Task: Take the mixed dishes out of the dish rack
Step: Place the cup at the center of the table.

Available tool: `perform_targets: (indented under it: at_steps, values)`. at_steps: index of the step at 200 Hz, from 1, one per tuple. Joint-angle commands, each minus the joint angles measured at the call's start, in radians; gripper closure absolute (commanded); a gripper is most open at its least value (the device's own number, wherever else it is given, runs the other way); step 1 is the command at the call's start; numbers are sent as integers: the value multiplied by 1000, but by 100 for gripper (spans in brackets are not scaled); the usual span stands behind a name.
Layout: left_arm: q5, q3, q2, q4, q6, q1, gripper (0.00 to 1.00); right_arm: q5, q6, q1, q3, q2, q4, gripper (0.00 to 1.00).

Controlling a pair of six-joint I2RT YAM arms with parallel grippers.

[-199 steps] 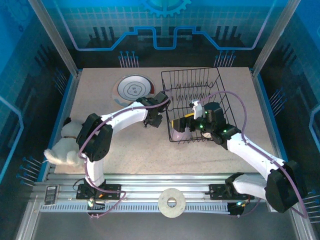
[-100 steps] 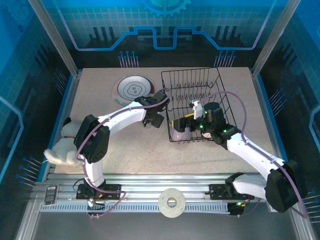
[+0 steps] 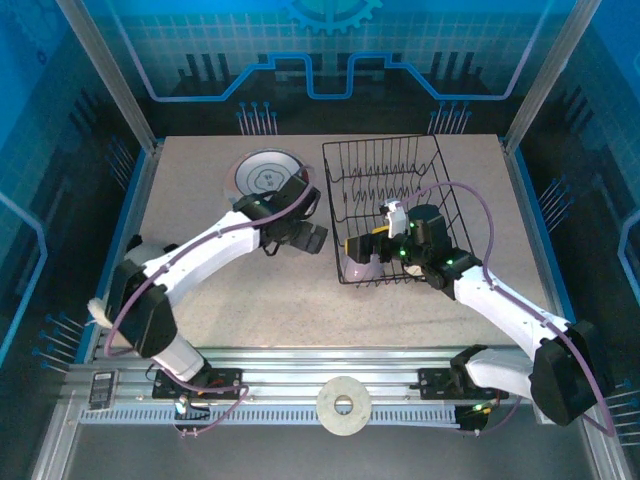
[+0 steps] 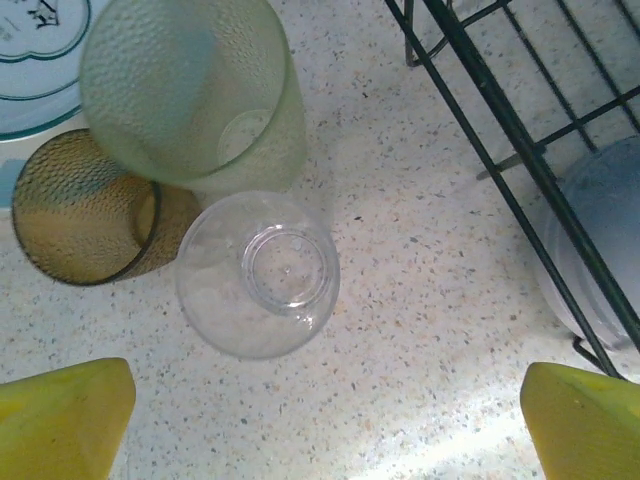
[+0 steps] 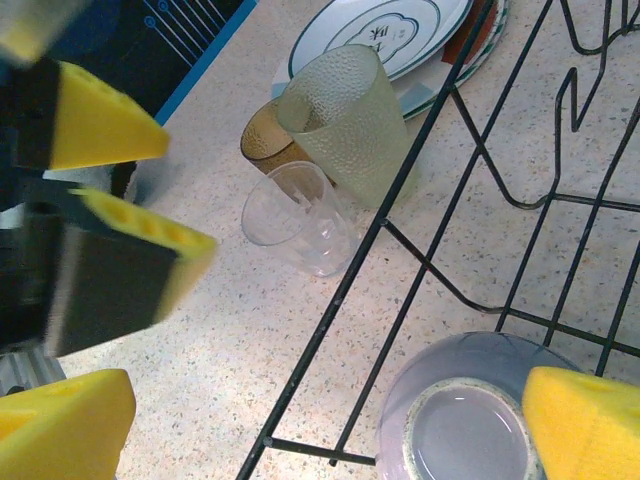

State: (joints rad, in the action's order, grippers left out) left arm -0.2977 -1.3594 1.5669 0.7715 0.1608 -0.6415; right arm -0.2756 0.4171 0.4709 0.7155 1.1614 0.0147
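Looks well along — clear glass [image 4: 258,275], brown cup [image 4: 85,210] and green tumbler [image 4: 195,90] already out, bunched on the table [image 4: 420,300] just outside the dish rack [image 3: 380,142], next to a plate [image 3: 268,176]. Leaves at least a lavender bowl [image 5: 470,425] in the rack's near-left corner — right gripper [image 5: 325,430] spread wide and empty above it, left gripper [image 4: 325,420] equally wide over the glass

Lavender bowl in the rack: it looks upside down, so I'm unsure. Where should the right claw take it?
The bowl lies rim-down in the rack corner, foot ring up. Probably best to come from straight above and pinch that raised ring: the rim is hidden, and wires crowd its sides.
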Motion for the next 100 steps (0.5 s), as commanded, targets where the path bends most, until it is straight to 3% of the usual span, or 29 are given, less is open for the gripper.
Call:
perform_targets:
  at_steps: [1,54,100]
  values:
    - [42,56,-106,-23,49,17,1,19,-11,3,25,-8,-14,0]
    - [211,253,-377,-94,139,85,1,27,-2,-12,21,-24,-18,0]
    - [312,413,-598,-118,188,94,1,34,13,-46,8,-66,-18,0]
